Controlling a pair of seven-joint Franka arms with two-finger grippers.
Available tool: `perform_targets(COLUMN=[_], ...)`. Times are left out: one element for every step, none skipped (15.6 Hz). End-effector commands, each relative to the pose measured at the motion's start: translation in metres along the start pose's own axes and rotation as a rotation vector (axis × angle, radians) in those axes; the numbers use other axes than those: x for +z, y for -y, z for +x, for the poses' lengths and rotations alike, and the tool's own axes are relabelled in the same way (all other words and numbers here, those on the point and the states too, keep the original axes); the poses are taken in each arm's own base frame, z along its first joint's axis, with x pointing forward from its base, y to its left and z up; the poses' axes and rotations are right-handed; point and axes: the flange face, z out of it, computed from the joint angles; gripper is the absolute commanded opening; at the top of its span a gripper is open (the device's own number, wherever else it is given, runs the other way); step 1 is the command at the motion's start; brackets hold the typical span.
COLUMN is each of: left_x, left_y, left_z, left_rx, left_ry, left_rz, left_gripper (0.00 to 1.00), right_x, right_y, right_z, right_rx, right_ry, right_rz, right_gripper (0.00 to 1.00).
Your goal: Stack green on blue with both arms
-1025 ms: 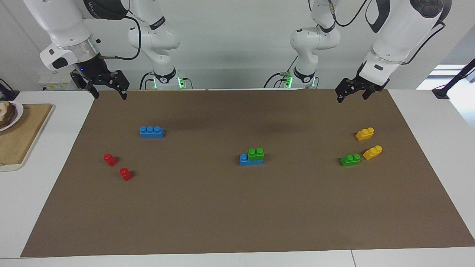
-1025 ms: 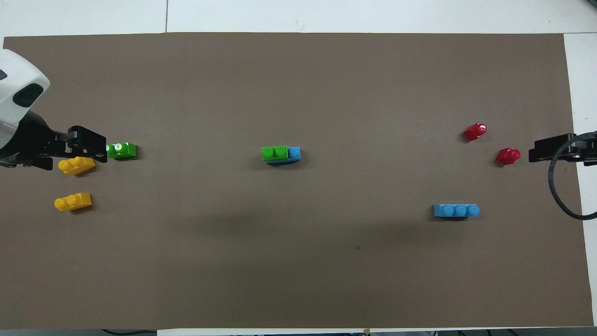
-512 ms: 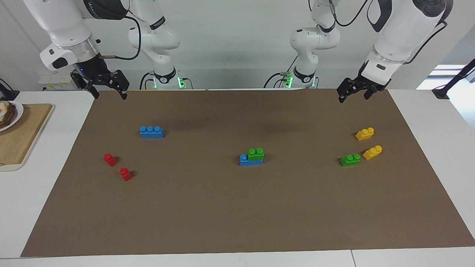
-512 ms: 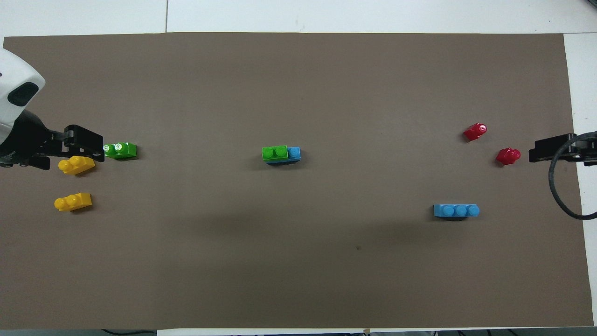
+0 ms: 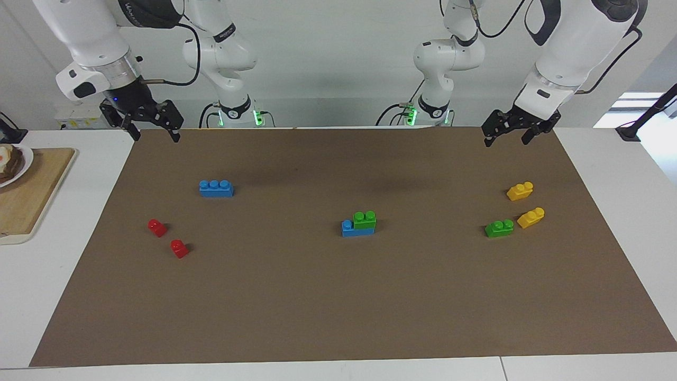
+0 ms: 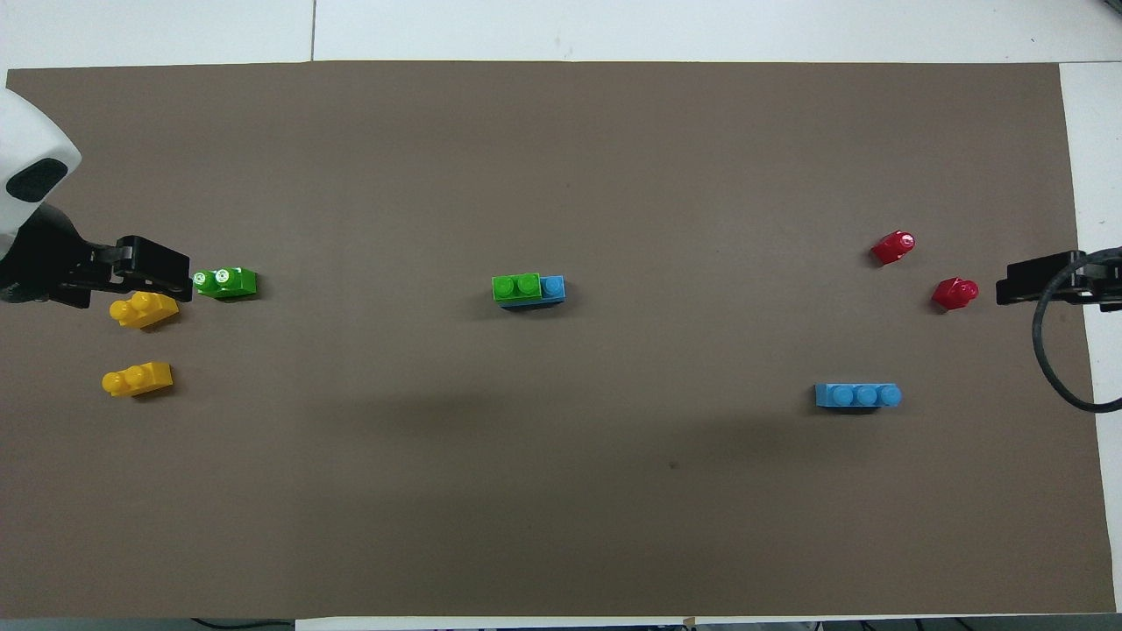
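Progress: green brick (image 5: 364,219) sits on blue brick (image 5: 358,228) in the middle of the brown mat (image 5: 338,296), pressed over two of the three studs, one blue stud bare. To my eye the stack looks done.
Left to do: maybe nothing; a second green brick (image 5: 499,228) and a second blue brick (image 5: 216,188) lie loose, well apart from each other.
Left pincer (image 5: 511,134): raised over the mat edge near the robots, fingers wide, holding nothing.
Right pincer (image 5: 153,127): raised over the mat corner at its own end, fingers wide, empty too.
Around: two yellow bricks (image 5: 520,191) (image 5: 531,217) near the loose green one, the nearer one just beside it; two red bricks (image 5: 157,227) (image 5: 179,248) toward the right arm's end; a wooden board (image 5: 26,196) with a plate (image 5: 21,164) on the white surface (image 5: 608,180).
In the way: nothing stands close to the stack; only the yellow brick crowds the loose green one if that one is wanted.
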Motion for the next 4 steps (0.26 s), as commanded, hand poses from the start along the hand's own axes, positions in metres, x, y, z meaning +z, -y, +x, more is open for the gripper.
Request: perform_targets(left_x=[-0.0057, -0.0058, -0.0052, -0.0068], left_y=[0.0060, 0.0060, 0.0052, 0.0051], left_z=[-0.0011, -0.0009, -0.0008, -0.0012], left_rx=[0.018, 0.018, 0.019, 0.019], left_ry=[-0.017, -0.019, -0.019, -0.024], left_rz=[-0.005, -0.005, -0.005, -0.005], left_gripper=[1.00, 1.00, 1.00, 1.00], right_x=[-0.0040, -0.0033, -0.0033, -0.0025], right_y=[-0.0052, -0.0052, -0.0052, -0.0052], right_z=[-0.0028, -0.0029, -0.0029, -0.0025], right_rx=[-0.005, -0.005, -0.005, -0.005], right_ry=[0.009, 0.010, 0.010, 0.012], right_rz=[-0.026, -0.026, -0.026, -0.026], right_gripper=[1.00, 1.00, 1.00, 1.00])
